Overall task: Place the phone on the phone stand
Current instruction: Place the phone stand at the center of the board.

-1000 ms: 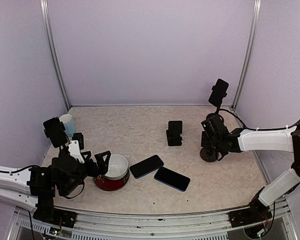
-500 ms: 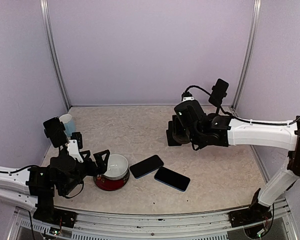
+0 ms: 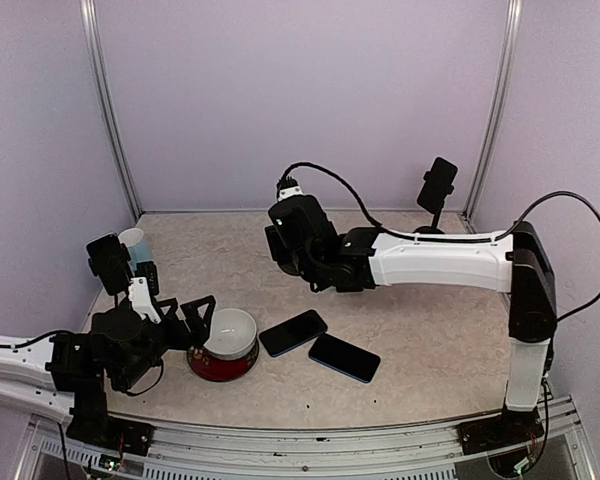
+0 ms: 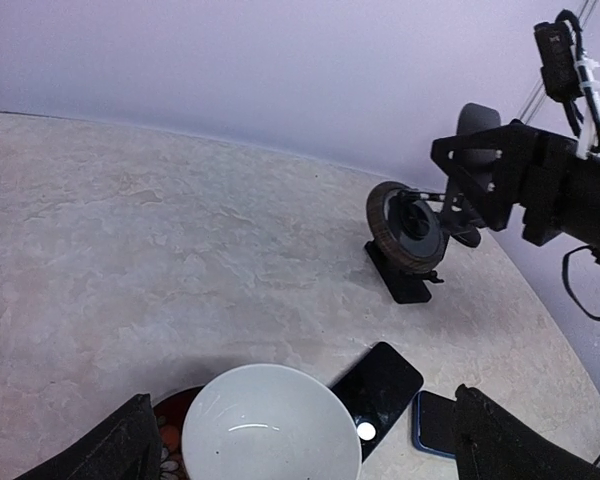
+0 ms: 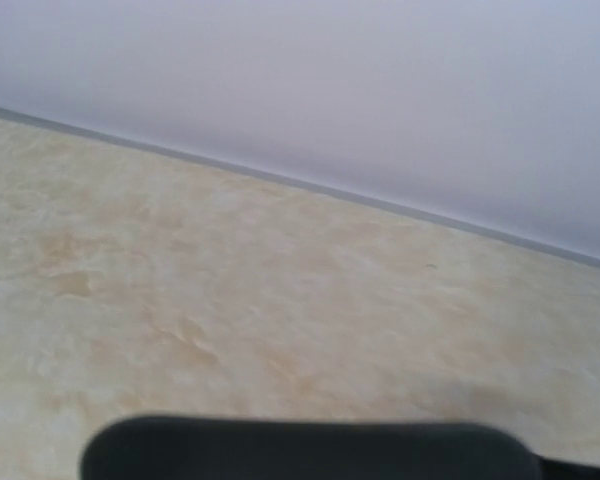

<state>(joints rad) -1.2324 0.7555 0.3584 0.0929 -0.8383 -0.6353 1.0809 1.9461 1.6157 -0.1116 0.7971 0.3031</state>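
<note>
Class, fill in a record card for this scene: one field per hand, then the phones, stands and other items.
left hand: open, facing the bowl
right hand: above mid-table; open or shut unclear
dark phone: flat, right of bowl
blue-edged phone: flat, beside the dark phone
right mounted phone: held high, back right
left mounted phone: held up, far left
small stand: partly hidden behind right arm
cup: far left
</note>
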